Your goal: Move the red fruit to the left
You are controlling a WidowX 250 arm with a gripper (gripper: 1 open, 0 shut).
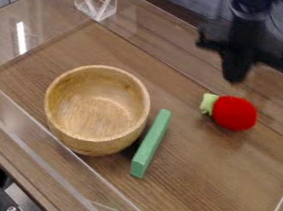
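The red fruit (pixel 233 113) is a small strawberry with a green leafy top pointing left. It lies on the wooden table at the right, with nothing touching it. My gripper (pixel 235 72) hangs in the air above and behind it, dark and motion-blurred, pointing down. Its fingers look pressed together and hold nothing.
A wooden bowl (pixel 97 108) stands left of centre, and a flat green bar (pixel 151 141) lies along its right side. A low clear plastic wall (pixel 19 129) rings the table. A clear bracket (pixel 96 1) sits at the back left corner.
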